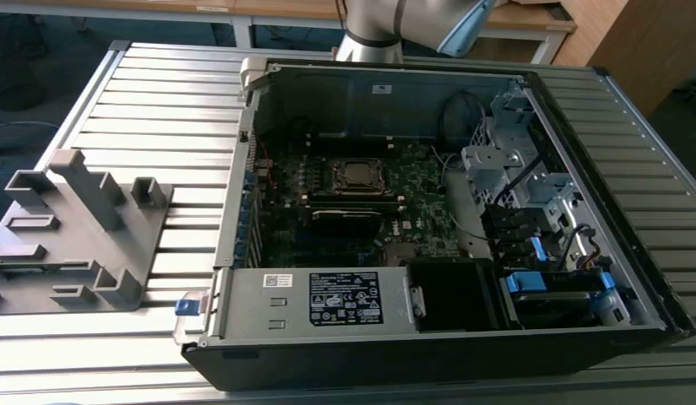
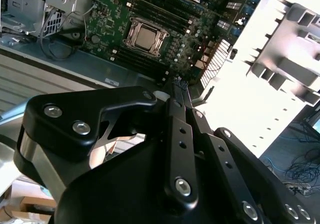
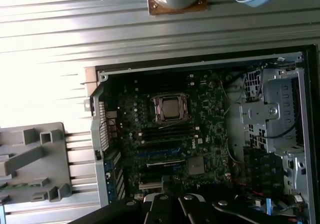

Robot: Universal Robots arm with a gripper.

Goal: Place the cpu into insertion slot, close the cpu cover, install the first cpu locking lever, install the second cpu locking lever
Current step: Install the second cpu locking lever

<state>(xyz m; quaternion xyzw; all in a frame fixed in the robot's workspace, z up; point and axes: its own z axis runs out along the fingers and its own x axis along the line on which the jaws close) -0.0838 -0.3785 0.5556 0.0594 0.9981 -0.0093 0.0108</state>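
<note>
Zero cargo up here: hovering high over the open computer case (image 1: 359, 97), gripper (image 2: 181, 96) pinched closed, clutching nothing. Down on the motherboard (image 1: 421, 211), spotting the cpu (image 2: 145, 37) seated in place, the cpu cover (image 2: 129, 36) lying flat around it. Off to the exterior view's left, seeing a grey fixture (image 1: 83, 228) on the slatted table (image 1: 156, 93), well apart from the case.
</note>
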